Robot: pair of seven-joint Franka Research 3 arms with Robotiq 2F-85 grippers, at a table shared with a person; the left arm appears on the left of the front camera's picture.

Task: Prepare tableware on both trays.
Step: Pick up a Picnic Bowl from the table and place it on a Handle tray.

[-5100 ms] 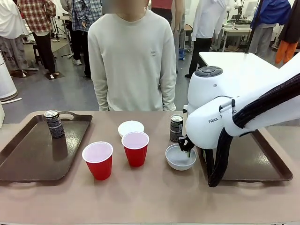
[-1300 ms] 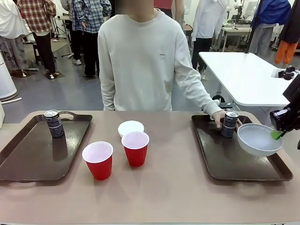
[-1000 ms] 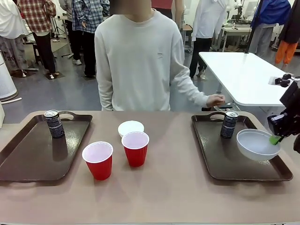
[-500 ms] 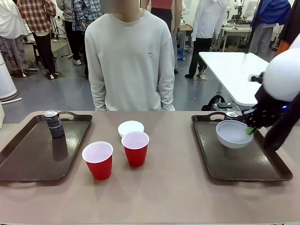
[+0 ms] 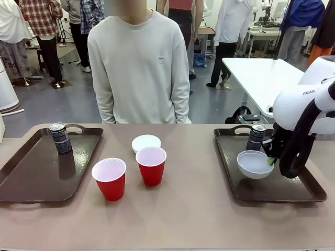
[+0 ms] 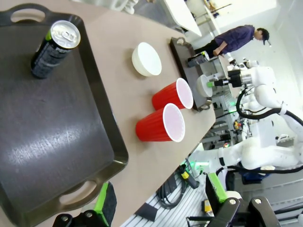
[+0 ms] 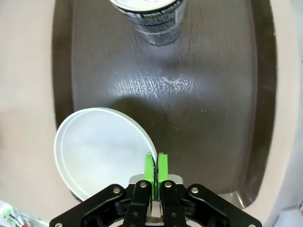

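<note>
The white right arm (image 5: pixel 309 104) bears the dark letters "FRAN" on its casing. The print on the two small dark drink cans with silver tops is too small to read, as is the small mark on the chest of the person's (image 5: pixel 138 68) pale sweater. The right hand (image 5: pixel 270 159) (image 7: pixel 155 161) has its green pads pressed together on the rim of a shallow white round bowl (image 5: pixel 254 163) (image 7: pixel 102 146). It holds the bowl over the near half of the right dark brown rectangular plastic tray (image 5: pixel 235 180) (image 7: pixel 213 94); whether the bowl rests on the tray cannot be told. One can (image 5: pixel 256 137) (image 7: pixel 151 14) stands upright on that tray, just beyond the bowl. In the left wrist view the left hand (image 6: pixel 161 208) is spread wide and holds nothing, above the near end of the matching left tray (image 5: pixel 42 172) (image 6: pixel 52 132), where the other can (image 5: pixel 60 138) (image 6: pixel 52 47) stands upright at the far end. Between the trays, on the tan table (image 5: pixel 172 219), stand two red plastic cups with pale insides (image 5: pixel 110 179) (image 5: pixel 151 165) (image 6: pixel 161 125) (image 6: pixel 173 94), close together. A second shallow white bowl (image 5: pixel 146 142) (image 6: pixel 147 59) sits just beyond them.
</note>
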